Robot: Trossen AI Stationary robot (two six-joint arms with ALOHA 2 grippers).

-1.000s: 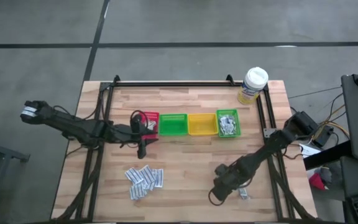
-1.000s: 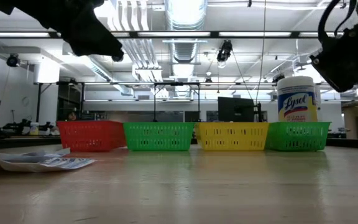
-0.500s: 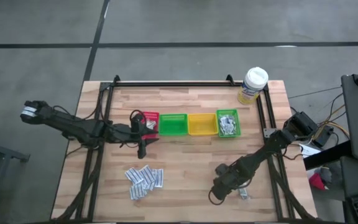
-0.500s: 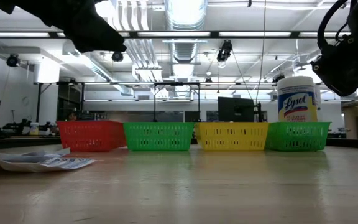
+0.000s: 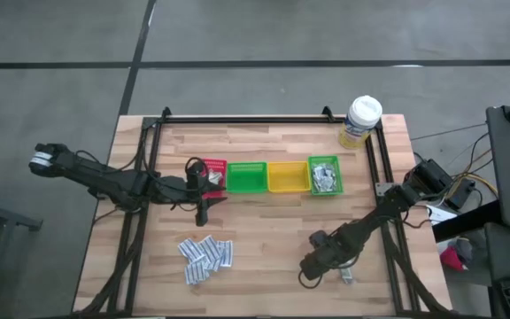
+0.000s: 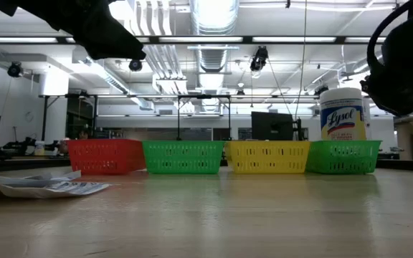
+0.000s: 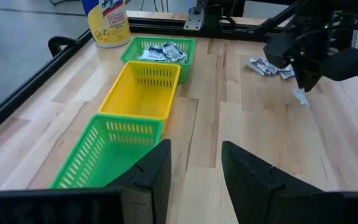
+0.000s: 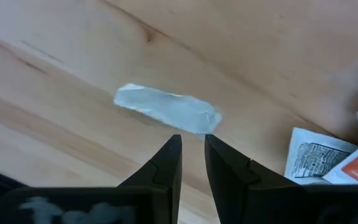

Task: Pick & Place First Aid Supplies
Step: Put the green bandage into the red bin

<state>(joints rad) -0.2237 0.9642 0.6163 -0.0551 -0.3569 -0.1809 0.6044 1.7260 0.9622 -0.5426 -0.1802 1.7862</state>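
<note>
1. The right gripper (image 5: 312,263) is held low over the wooden table (image 5: 264,230), near the front right corner.
2. Its jaws are set close together with a thin gap, and nothing is held between them.
3. A small pale sachet (image 8: 166,108) is seen lying flat on the wood just past the fingertips (image 8: 171,146).
4. More sachets (image 8: 328,155) are spread beside it.
5. The left gripper (image 5: 204,206) is held by the red bin (image 5: 215,167), with its jaws parted and empty.
6. A pile of white-blue packets (image 5: 205,254) is laid at the front left.
7. Grey packets (image 5: 325,177) are kept in the far right green bin (image 5: 324,190).
</note>
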